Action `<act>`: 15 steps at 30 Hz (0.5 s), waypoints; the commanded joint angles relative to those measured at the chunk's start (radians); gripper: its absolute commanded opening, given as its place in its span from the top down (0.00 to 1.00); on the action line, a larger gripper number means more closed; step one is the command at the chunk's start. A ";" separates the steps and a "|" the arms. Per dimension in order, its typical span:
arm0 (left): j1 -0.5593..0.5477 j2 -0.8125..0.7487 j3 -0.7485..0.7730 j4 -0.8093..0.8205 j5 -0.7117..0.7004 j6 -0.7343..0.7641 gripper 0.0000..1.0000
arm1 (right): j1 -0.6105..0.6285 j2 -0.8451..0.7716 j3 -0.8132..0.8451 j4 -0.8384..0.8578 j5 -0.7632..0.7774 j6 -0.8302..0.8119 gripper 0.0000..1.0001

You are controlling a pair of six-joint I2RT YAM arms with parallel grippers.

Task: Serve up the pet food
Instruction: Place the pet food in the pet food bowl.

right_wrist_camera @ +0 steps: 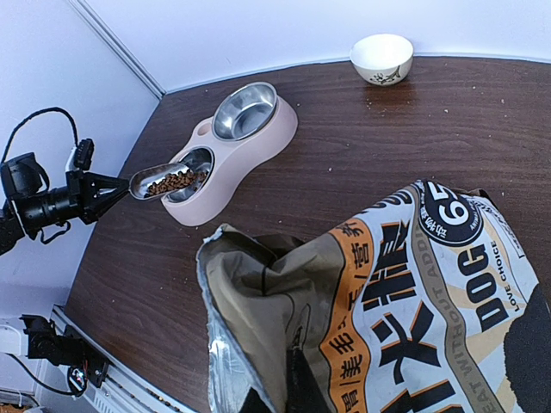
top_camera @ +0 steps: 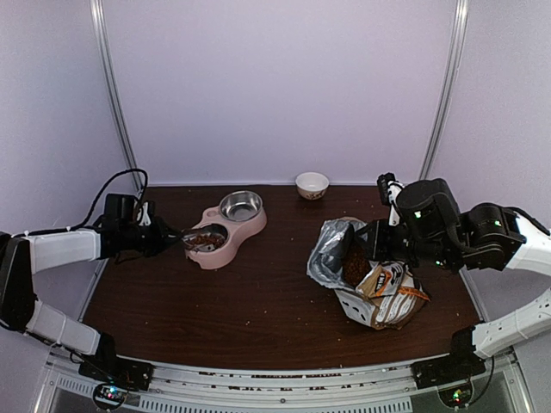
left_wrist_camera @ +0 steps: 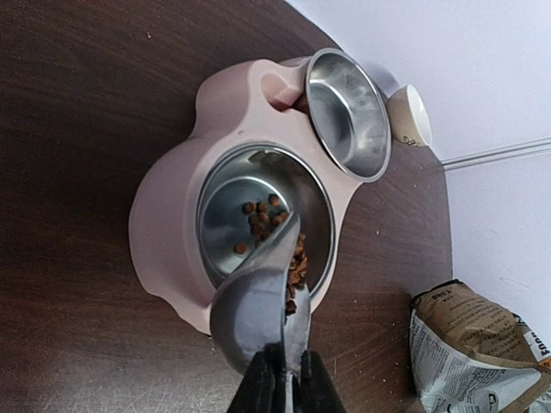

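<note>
left pincer bottom centre, clamped on metal scoop handle. Scoop tilted over the lower steel bowl of the pink feeder; kibble at scoop lip and in that bowl. bag lower right on the counter.

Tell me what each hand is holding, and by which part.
The left hand holds the metal scoop by its handle, tipped over the pink feeder. The right hand pinches the food bag at the edge of its open top.
</note>
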 commanded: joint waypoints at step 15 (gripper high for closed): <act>0.009 -0.017 0.156 -0.199 -0.069 0.180 1.00 | -0.009 -0.026 -0.008 0.014 0.013 -0.003 1.00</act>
